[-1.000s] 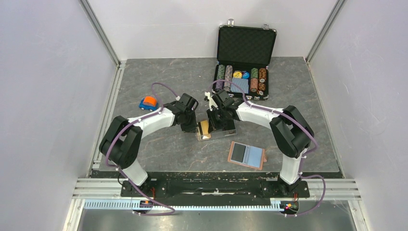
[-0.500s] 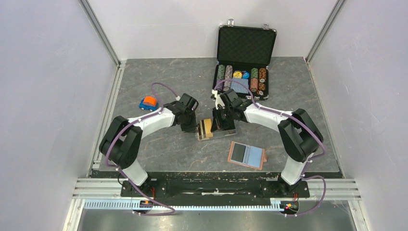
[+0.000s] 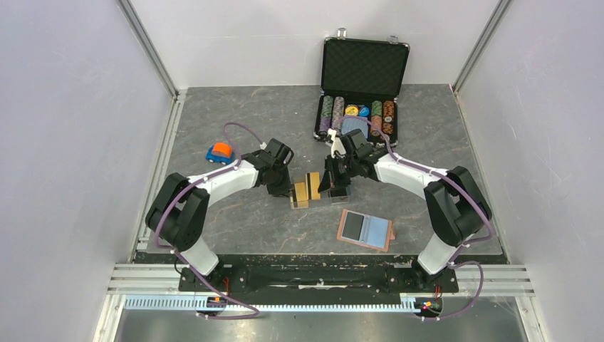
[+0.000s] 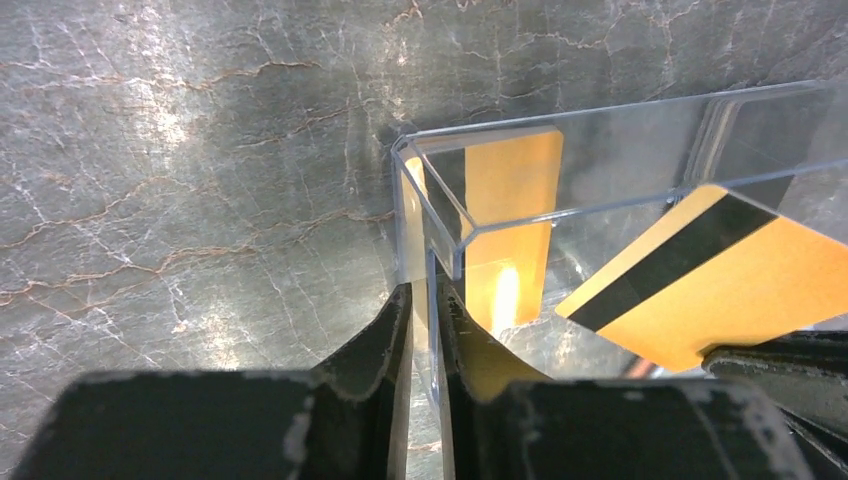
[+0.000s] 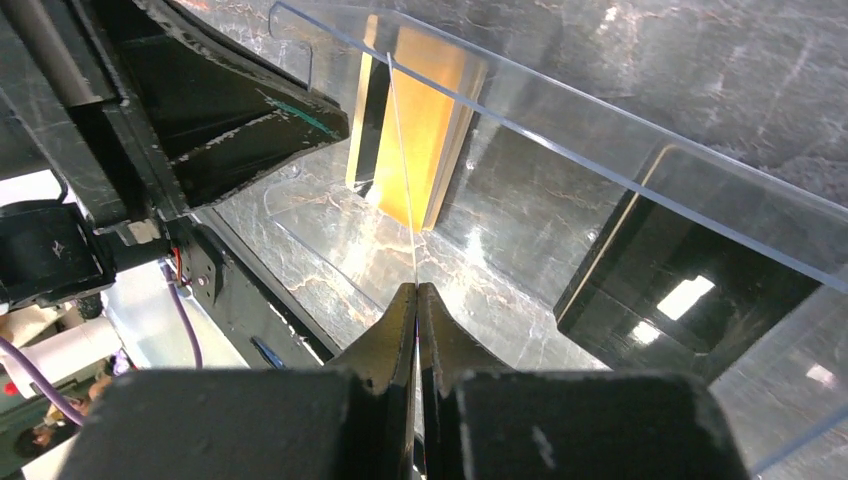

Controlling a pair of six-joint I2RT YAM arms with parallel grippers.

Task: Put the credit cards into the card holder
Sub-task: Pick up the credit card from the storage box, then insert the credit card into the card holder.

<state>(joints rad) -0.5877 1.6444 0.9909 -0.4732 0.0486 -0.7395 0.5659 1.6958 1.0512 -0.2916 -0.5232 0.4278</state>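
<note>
A clear plastic box (image 3: 317,199) lies mid-table with a stack of gold credit cards (image 3: 300,193) at its left end and black ones (image 5: 680,290) at its right end. My right gripper (image 3: 330,187) is shut on one gold card (image 4: 720,275), held on edge above the box floor, apart from the gold stack (image 5: 415,120). In the right wrist view this card shows only as a thin edge (image 5: 400,150) running out from the right gripper (image 5: 416,288). My left gripper (image 4: 422,290) straddles the box's left wall (image 4: 432,235), jaws slightly apart. The card holder (image 3: 365,229) lies open, blue inside, near the right arm's base.
An open black poker-chip case (image 3: 363,92) stands at the back right. A small blue and orange toy car (image 3: 221,152) sits behind the left arm. White enclosure walls and metal rails border the dark mat (image 3: 235,221) on three sides.
My right gripper has drawn back to the right, pulling one gold card off the stack. The left jaws have loosened slightly on the box wall.
</note>
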